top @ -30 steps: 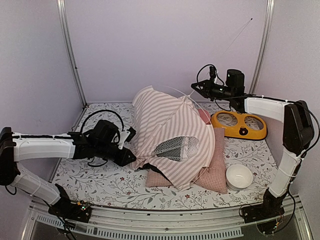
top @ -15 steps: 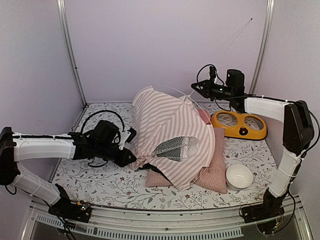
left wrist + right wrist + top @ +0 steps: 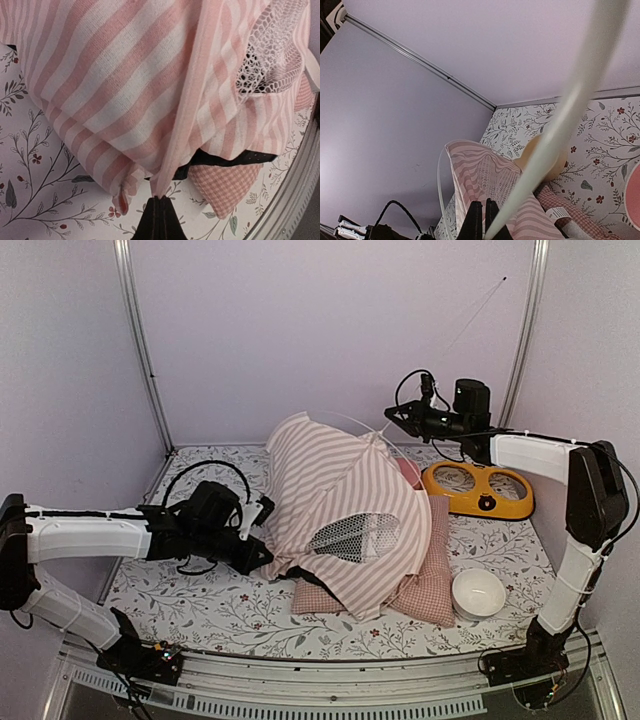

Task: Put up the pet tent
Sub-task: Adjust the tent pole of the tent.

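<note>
While the soft striped pet tent is slumping lengthwise back-to-front over the checked cushion, mesh oval facing up, the left gripper is pinching its hem left of the cushion, the right gripper pinching its thin pole behind.

The pet tent lies mid-frame on the worktop, with its right part on a cushion. A bowl stands just right of the cushion, at lower right. A double feeder lies behind the bowl, at right.
</note>
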`<move>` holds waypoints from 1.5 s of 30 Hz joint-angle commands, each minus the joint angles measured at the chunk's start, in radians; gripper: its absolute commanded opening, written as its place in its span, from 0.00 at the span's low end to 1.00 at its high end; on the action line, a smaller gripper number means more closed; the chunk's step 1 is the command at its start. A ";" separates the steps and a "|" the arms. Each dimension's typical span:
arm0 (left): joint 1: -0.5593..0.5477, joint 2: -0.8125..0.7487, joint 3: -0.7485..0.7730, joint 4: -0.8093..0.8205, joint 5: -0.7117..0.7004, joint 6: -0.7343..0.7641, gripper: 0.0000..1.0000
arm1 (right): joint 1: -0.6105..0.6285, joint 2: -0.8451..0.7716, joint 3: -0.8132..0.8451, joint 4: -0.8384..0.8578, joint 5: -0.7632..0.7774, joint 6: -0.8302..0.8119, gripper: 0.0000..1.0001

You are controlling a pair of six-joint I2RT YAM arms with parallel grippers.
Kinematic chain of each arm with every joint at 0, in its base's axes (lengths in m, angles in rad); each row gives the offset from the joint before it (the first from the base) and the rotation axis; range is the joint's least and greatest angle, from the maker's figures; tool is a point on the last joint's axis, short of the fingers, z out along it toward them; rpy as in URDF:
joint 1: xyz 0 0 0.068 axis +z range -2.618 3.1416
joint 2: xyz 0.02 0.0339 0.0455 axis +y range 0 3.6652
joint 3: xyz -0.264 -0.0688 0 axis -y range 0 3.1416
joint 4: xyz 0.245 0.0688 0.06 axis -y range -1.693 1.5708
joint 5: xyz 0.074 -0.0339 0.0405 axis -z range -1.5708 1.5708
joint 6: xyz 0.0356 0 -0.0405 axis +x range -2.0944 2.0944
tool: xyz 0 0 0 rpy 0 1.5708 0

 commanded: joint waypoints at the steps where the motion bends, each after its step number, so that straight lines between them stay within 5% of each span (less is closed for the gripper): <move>1: -0.020 -0.009 -0.017 -0.018 -0.009 -0.002 0.00 | -0.037 0.013 0.027 -0.007 0.036 -0.073 0.00; 35: -0.039 -0.021 0.028 -0.068 -0.101 0.020 0.00 | -0.074 0.003 0.065 -0.034 0.071 -0.158 0.00; 39: -0.035 0.015 0.068 -0.009 -0.126 0.031 0.25 | -0.071 0.007 0.053 -0.031 0.054 -0.152 0.00; 45: -0.014 0.118 0.121 0.058 -0.118 0.075 0.25 | -0.069 0.015 0.058 -0.035 0.039 -0.124 0.00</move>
